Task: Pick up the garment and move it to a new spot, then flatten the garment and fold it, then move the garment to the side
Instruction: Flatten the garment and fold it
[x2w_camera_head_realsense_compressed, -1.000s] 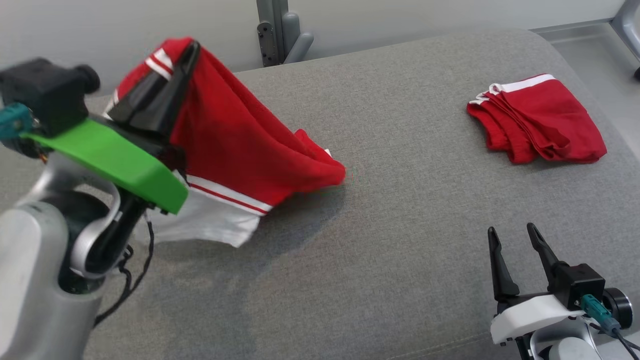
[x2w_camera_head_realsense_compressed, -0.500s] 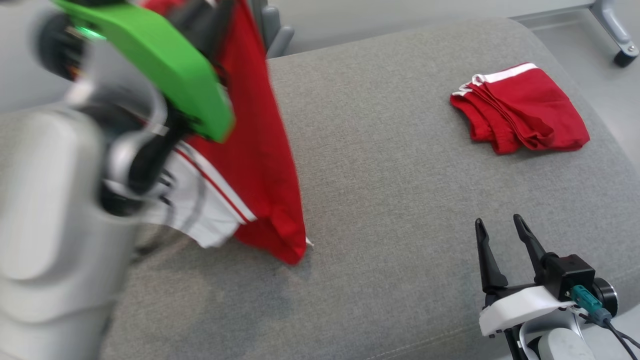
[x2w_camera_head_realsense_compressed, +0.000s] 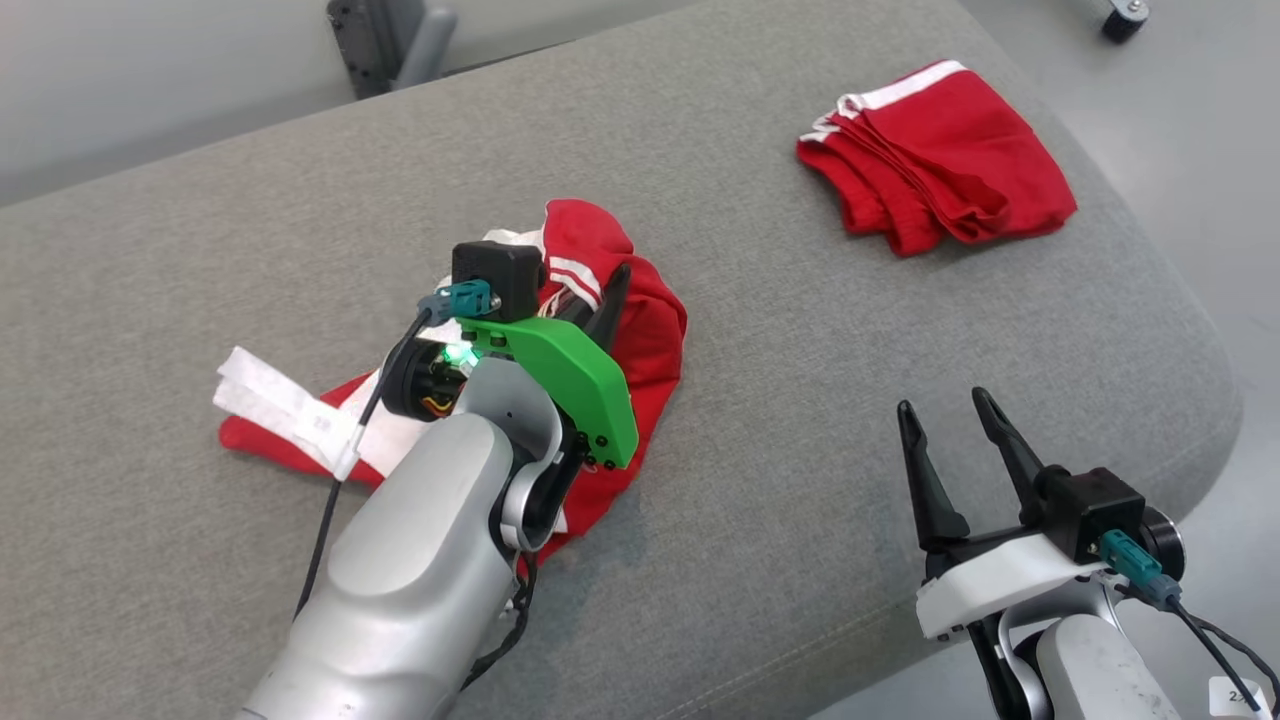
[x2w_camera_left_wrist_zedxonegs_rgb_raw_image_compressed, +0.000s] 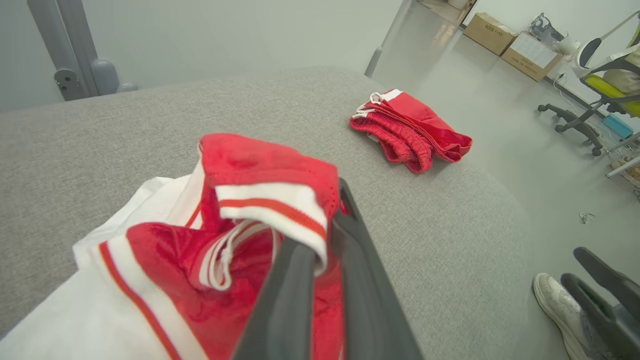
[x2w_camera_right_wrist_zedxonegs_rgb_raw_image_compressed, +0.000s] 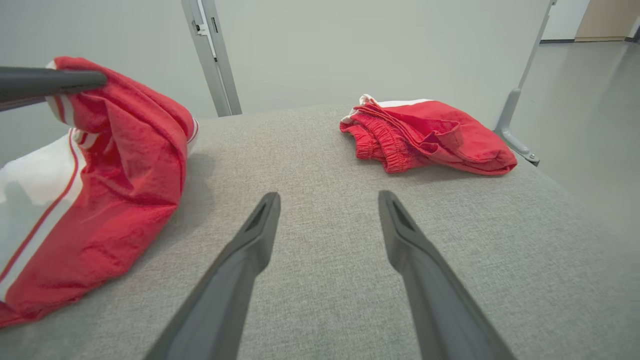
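Lowered garment (x2w_camera_head_realsense_compressed: 655, 345) now bunches around left end effector (x2w_camera_head_realsense_compressed: 612, 300).

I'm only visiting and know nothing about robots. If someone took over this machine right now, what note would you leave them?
Left gripper: shut on a striped edge of the red-and-white crumpled garment, which lies bunched in the middle of the grey padded surface.
Right gripper: open, holding nothing, near the front edge.
A folded red garment lies at the far right.
Done: garment grasped.
Left: flatten, fold, move aside.
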